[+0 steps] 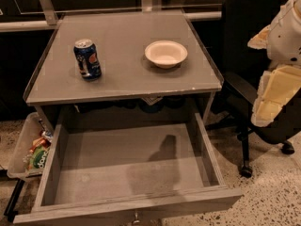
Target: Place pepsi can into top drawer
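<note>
Camera view, blue pepsi can [87, 59], hand [271, 97] right

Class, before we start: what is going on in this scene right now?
Nothing is being handled yet. The pepsi can stands upright on the tabletop, left of a white bowl. Below them the top drawer is pulled open with nothing in it. The robot's gripper hangs at the right edge of the view, off the table beside a black chair, well away from the can.
</note>
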{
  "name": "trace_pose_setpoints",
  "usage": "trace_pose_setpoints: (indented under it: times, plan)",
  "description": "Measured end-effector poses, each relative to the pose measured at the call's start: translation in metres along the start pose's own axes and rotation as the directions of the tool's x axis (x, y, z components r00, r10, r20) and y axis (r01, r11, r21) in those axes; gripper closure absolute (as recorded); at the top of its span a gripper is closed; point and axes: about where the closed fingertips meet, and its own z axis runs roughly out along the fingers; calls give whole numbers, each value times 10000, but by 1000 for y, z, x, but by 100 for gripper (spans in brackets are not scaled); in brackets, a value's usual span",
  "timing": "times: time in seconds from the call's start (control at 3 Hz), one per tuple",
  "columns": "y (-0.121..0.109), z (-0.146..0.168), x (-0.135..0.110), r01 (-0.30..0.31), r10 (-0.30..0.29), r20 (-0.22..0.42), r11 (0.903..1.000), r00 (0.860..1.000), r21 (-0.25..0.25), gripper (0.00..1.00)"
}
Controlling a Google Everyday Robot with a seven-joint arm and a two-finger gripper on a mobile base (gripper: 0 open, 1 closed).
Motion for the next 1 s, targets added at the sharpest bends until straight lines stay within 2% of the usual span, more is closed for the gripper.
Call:
trace_pose_setpoints:
  times: [0.33,0.67,1.0]
  plan:
    - [0,0,0,-1,1,1,10000,10000,1,0]
    - [-13,17,-10,-778,777,814,9970,9936,-17,0]
    - [-44,49,-24,-2170,2224,2341,9749,9464,-489,0]
